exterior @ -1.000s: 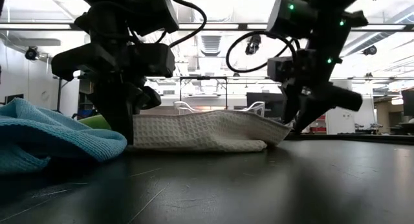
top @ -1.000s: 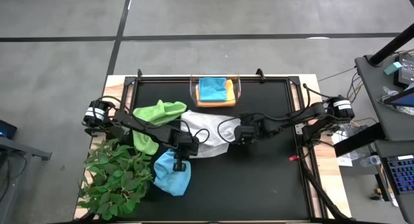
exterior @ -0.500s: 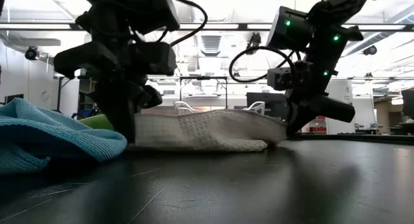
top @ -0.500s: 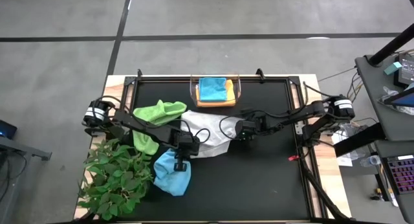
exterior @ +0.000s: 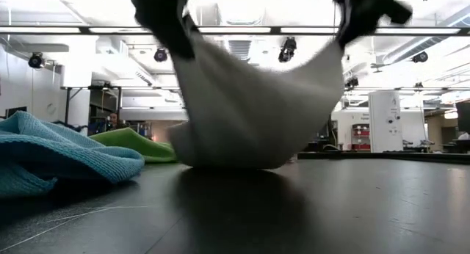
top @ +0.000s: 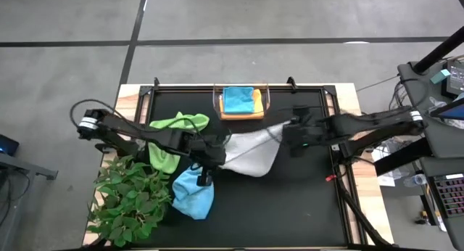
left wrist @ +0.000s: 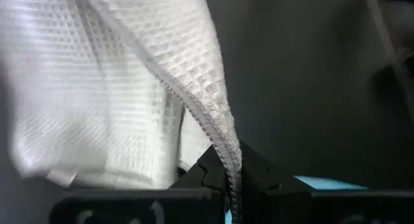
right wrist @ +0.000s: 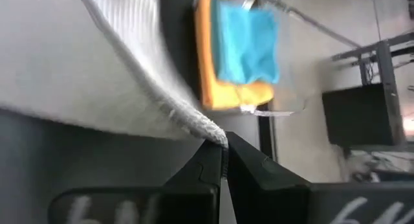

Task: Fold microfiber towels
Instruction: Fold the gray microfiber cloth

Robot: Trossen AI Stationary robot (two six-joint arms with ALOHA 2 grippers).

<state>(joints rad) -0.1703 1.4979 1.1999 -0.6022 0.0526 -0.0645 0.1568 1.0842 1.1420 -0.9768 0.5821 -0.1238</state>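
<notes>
Two dark arms lift the pale grey-white waffle-weave microfiber towel [top: 250, 153] above the black table [top: 304, 200], the left gripper [left wrist: 228, 179] and right gripper [right wrist: 224, 160] each with jaws clamped on an upper corner, its lower edge brushing the surface. The step looks like spreading before a fold; next it likely needs laying flat. Behind it, a clear plastic bin [top: 265, 106] holds a light blue cloth [top: 238, 100] atop a yellow-orange cloth [top: 256, 102].

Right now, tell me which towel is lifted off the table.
The pale grey-white towel: the left gripper and right gripper each pinch a corner. The lime green and light blue towels lie crumpled on the table.
</notes>
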